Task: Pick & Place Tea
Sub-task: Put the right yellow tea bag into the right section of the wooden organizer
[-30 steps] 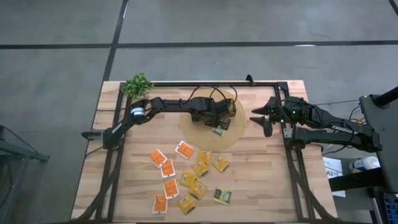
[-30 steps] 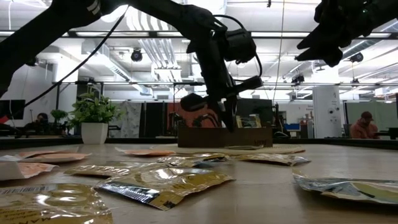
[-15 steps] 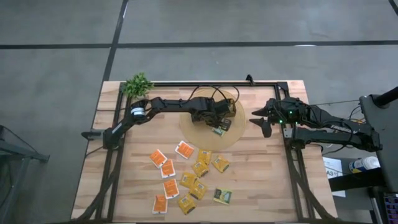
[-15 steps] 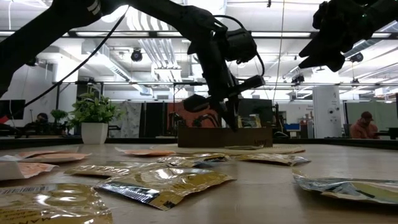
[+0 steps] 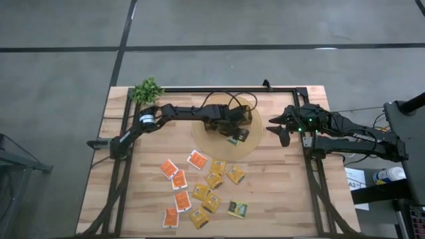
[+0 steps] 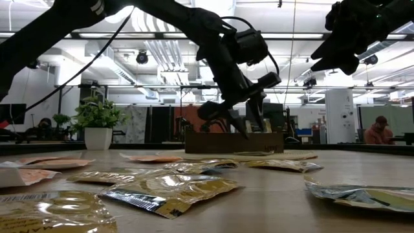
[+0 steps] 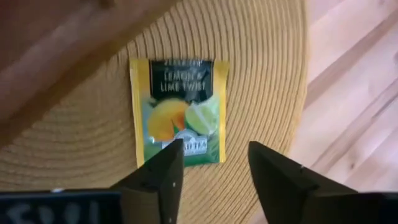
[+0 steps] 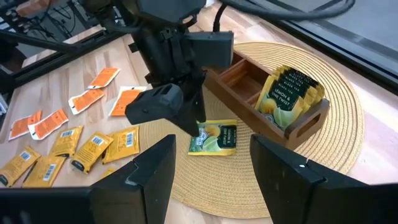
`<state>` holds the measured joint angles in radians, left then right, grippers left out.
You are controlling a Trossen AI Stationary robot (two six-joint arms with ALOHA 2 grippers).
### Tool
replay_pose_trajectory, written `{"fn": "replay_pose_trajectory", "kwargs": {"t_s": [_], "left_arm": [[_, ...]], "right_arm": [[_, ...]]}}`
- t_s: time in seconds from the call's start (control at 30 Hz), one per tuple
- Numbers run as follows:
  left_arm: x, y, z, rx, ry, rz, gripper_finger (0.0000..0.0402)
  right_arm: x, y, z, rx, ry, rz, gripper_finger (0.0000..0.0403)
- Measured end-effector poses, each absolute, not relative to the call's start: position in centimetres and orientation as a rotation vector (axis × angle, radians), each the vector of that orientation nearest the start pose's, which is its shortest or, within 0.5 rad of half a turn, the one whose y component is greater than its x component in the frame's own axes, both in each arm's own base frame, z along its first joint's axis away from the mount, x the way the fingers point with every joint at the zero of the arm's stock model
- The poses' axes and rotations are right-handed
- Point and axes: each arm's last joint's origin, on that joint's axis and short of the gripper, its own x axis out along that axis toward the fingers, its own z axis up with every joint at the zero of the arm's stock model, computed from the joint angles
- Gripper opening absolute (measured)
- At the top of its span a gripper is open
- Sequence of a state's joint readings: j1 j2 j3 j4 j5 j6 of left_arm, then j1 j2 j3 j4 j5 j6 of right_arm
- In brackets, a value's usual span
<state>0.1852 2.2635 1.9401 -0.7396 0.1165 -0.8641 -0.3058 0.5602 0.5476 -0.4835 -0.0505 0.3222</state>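
Observation:
A green-and-yellow tea sachet (image 7: pixel 180 112) lies flat on the round woven mat (image 7: pixel 267 56), beside the brown wooden box (image 8: pixel 249 84). My left gripper (image 7: pixel 214 168) hovers open just above the sachet (image 5: pixel 234 138), pointing steeply down; one fingertip overlaps the sachet's near edge in the left wrist view. One compartment of the box holds several green sachets (image 8: pixel 289 93) standing on edge. Orange, yellow and green sachets (image 5: pixel 199 189) lie scattered on the near half of the table. My right gripper (image 5: pixel 277 129) waits open, raised at the mat's right edge.
A small potted plant (image 5: pixel 147 89) stands at the far left corner. A black frame (image 5: pixel 199 89) runs around the table top. Bare wood lies along the table's right side.
My left gripper has opened over the mat, its fingers now spread apart, and its wrist has tipped and rolled a little. It has kept its place. The green sachet lies flat on the mat under it.

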Motion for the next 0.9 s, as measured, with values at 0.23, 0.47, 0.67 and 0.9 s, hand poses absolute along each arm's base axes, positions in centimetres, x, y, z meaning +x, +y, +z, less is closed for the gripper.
{"fn": "replay_pose_trajectory", "kwargs": {"t_s": [0.23,0.47,0.67,0.9], "left_arm": [[47.73,8.53,19.95,-0.961,0.996,0.510,0.0188],[47.30,8.55,19.85,-0.943,1.030,0.563,0.0180],[47.06,8.68,19.74,-0.922,1.028,0.636,0.0178],[47.10,8.78,19.24,-0.893,1.024,0.656,0.0178]], "right_arm": [[12.16,-3.68,25.47,0.402,0.446,-0.327,0.0203],[12.16,-3.69,25.47,0.402,0.446,-0.328,0.0203],[12.16,-3.69,25.47,0.419,0.443,-0.333,0.0203],[12.16,-3.69,25.47,0.420,0.443,-0.333,0.0203]]}}
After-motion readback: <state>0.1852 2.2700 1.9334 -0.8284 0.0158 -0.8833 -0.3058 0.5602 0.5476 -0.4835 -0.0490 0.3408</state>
